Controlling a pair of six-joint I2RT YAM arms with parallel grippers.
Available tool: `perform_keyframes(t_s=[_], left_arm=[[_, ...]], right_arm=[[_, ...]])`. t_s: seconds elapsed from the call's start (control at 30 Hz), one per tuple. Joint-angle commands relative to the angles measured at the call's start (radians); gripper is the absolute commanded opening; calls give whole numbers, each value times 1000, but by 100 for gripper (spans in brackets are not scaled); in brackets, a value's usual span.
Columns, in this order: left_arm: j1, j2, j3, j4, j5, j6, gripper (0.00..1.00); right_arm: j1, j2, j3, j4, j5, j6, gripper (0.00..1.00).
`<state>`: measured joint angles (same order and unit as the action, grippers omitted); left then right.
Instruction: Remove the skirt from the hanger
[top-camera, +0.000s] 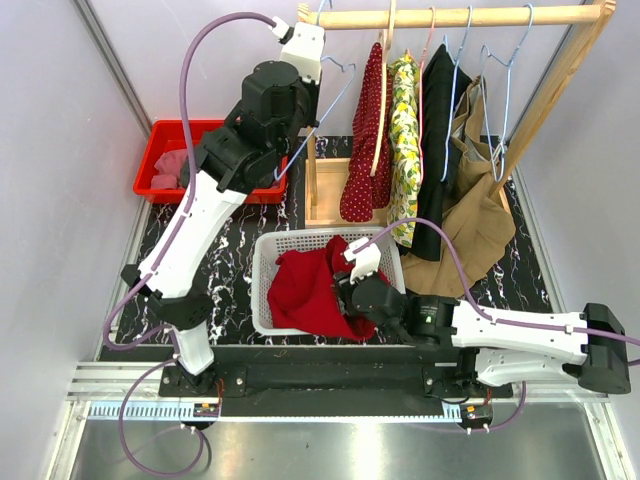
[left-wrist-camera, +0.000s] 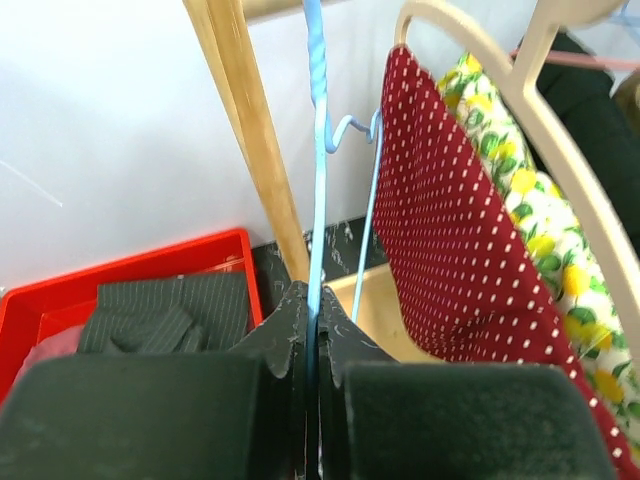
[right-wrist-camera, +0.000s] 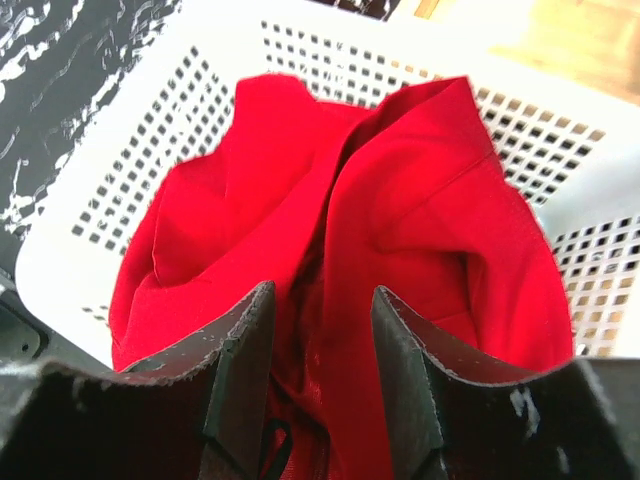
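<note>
1. Jaws of my right gripper (right-wrist-camera: 322, 300) stand partly apart, empty, just above the red skirt (right-wrist-camera: 400, 220).
2. It lies crumpled in the white basket (right-wrist-camera: 200, 110) on the counter (top-camera: 228, 255).
3. Farther off, my left gripper (left-wrist-camera: 313, 305) pinches a blue wire hanger (left-wrist-camera: 318, 180) beside the wooden rack post (left-wrist-camera: 250, 130).

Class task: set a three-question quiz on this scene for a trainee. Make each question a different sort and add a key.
1. True or false: the red skirt lies in the white basket.
2. What do the left fingers clamp? A) the blue hanger B) the dotted dress C) the wooden rail
3. Fill in: the right fingers stand ____ over the red skirt.
Key: 1 true; 2 A; 3 open.
</note>
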<state>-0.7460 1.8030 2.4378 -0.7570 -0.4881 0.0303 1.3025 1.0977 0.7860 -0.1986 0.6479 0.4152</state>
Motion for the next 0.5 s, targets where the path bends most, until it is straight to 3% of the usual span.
perform_keyframes(t_s=[0.0,0.47], left_arm=[[-3,-2,66,125,-35,22,0],[2,65,46,124,-55,34,0]], right_arm=[[6,13,-25,54,-31,39,51],[4,-94,-30,25,2,20,50]])
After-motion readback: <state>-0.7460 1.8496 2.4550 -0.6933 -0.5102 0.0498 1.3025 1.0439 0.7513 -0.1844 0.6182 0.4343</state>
